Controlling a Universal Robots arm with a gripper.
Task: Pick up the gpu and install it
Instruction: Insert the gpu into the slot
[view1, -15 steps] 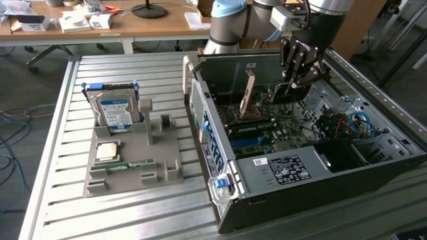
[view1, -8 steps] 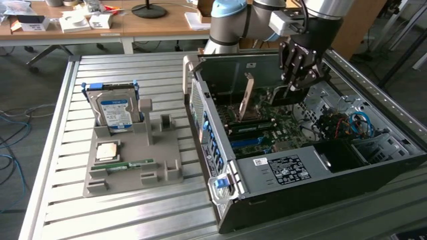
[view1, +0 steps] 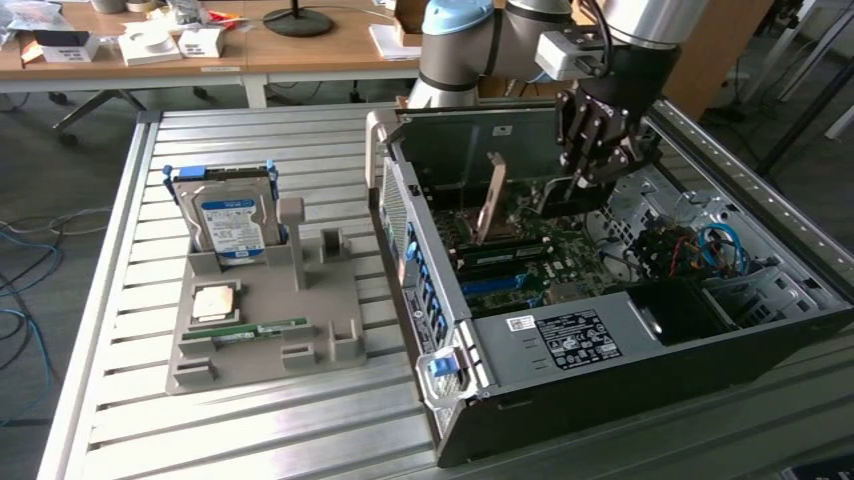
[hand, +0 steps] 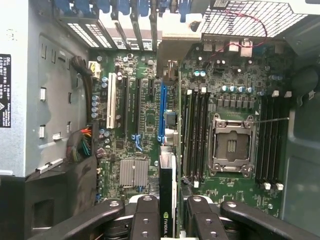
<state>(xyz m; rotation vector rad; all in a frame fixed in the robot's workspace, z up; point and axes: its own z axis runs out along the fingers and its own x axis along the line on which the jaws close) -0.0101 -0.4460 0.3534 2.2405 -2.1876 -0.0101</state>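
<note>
1. Down inside the open computer case (view1: 667, 345) with the gripper (view1: 587, 178), low over the motherboard (hand: 135, 100)
2. Clamped on the gpu (hand: 168, 200), fingers (hand: 145, 215) pressed to either side of its near end
3. From the wrist, seen edge-on: thin and dark, running from between the fingers toward the slotted rear wall (hand: 125, 30) of the case
4. From the exterior view, gpu (view1: 494, 200) standing upright within the case, dark face showing
5. Lined up just beside the blue slot (hand: 161, 112), between it and the memory slots (hand: 196, 135) next to the CPU socket (hand: 231, 145); hard to tell whether seated in the board or just above it
6. Small ribbed heatsink (hand: 133, 172) on the board near the fingers
7. Away on the exterior view's left, on the slatted table (view1: 200, 440): a grey holder (view1: 267, 300) carrying the silver hard drive (view1: 230, 222) upright and the green memory stick (view1: 247, 330) lying flat, both well apart from the case
</note>
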